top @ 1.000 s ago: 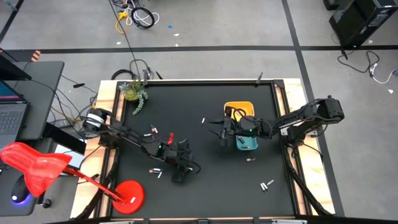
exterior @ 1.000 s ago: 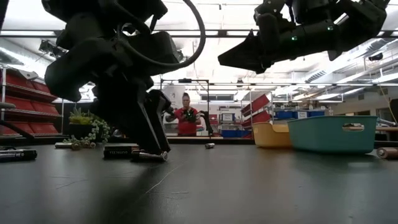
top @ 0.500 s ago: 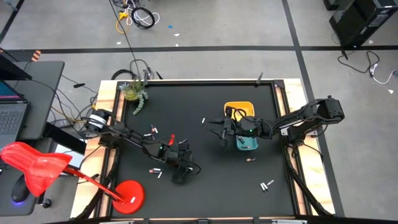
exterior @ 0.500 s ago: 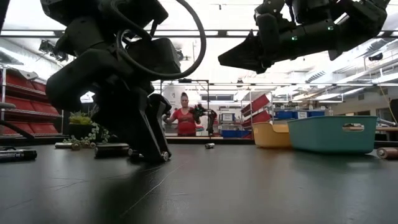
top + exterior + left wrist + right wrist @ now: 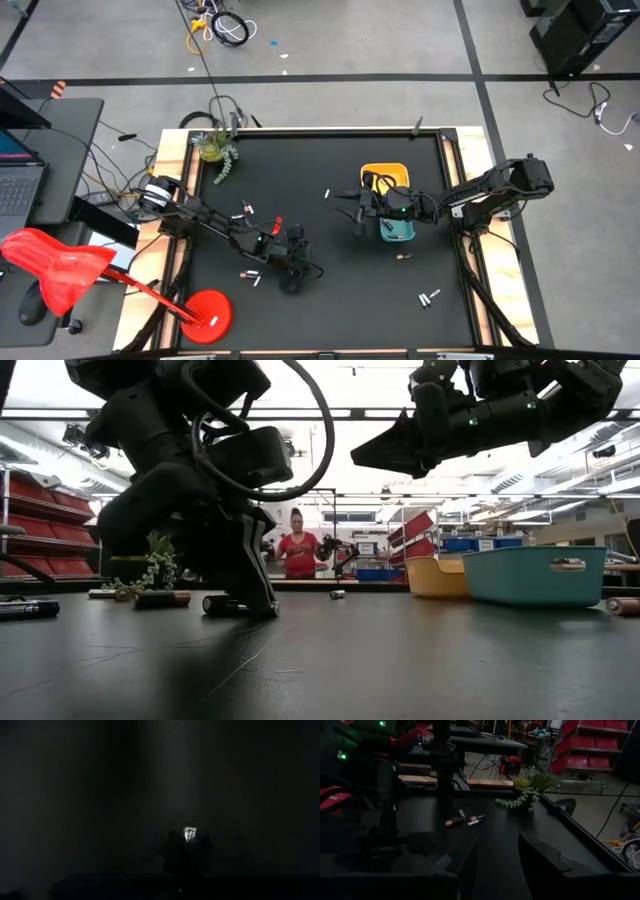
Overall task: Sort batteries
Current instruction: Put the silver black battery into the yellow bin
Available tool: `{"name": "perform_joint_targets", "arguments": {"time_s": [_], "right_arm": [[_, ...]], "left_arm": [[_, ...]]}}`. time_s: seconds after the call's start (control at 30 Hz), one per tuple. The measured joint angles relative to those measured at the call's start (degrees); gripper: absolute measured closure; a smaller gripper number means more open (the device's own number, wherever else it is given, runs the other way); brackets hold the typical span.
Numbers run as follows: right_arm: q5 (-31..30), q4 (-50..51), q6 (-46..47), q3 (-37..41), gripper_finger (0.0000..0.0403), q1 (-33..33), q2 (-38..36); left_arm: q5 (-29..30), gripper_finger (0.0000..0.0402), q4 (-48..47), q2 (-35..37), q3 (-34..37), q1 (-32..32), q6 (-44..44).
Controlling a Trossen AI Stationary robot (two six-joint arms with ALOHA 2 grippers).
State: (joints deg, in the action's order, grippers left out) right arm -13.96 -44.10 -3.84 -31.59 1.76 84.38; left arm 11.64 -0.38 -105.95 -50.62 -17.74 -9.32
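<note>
Two dark arms work over the black tabletop (image 5: 330,300). The left gripper (image 5: 291,283) is down at the mat in the left-front part of the tabletop; in the low view its fingertips (image 5: 262,607) touch the surface, with a dark battery (image 5: 222,604) lying just beside them. The left wrist view is almost black, showing only a small bright battery end (image 5: 189,834) between the fingers, so whether the jaws are closed on it cannot be told. The right gripper (image 5: 359,212) hovers above the tabletop beside the teal tray (image 5: 398,229), which sits touching the yellow tray (image 5: 384,176) behind it; in the right wrist view its two fingers stand apart with nothing between them, so the jaws are open. Batteries lie scattered: two pale ones (image 5: 250,274) just left of the left gripper, a few (image 5: 246,209) near its forearm, also seen in the right wrist view (image 5: 464,819), one pale one (image 5: 326,193) near the middle, a dark one (image 5: 402,256) in front of the teal tray, and a pale pair (image 5: 429,297) toward the right-front corner. A small potted plant (image 5: 214,148) stands at the far-left corner. Behind the tabletop, a person in a red top (image 5: 299,550) is visible in the low view.
</note>
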Motion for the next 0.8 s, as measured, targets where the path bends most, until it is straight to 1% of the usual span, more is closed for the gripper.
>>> {"name": "perform_joint_targets", "arguments": {"time_s": [0.27,0.37,0.5,0.57,0.67,0.73,0.8], "right_arm": [[-1.02,4.2,0.63,0.0,0.0251,0.0,0.0],[-1.07,6.78,1.94,0.0,0.0251,0.08,0.0],[-1.07,14.88,2.34,-0.95,0.0251,0.94,-0.02],[-1.07,17.02,2.3,-1.46,0.0248,1.9,-0.02],[-1.45,16.98,1.58,-1.55,0.024,3.67,-0.02],[-2.36,16.7,1.25,-1.57,0.0234,4.56,-0.02],[-2.89,16.63,1.29,-1.58,0.0228,4.91,-0.02]], "left_arm": [[0.73,0.0401,-2.23,2.27,-1.73,-0.03,3.05],[1.42,0.0401,-3.55,5.0,-2.32,0.34,4.53],[3.21,0.0401,-5.64,9.79,-3.03,1.54,6.51],[3.71,0.0401,-5.84,12.02,-3.03,2.71,8.2],[4.4,0.0401,-2.23,14.57,-3.18,5.7,11.3],[4.17,0.0402,1.6,14.95,-3.17,8.17,13.68],[1.92,0.0401,6.5,14.95,-3.16,10.66,15.28]]}}
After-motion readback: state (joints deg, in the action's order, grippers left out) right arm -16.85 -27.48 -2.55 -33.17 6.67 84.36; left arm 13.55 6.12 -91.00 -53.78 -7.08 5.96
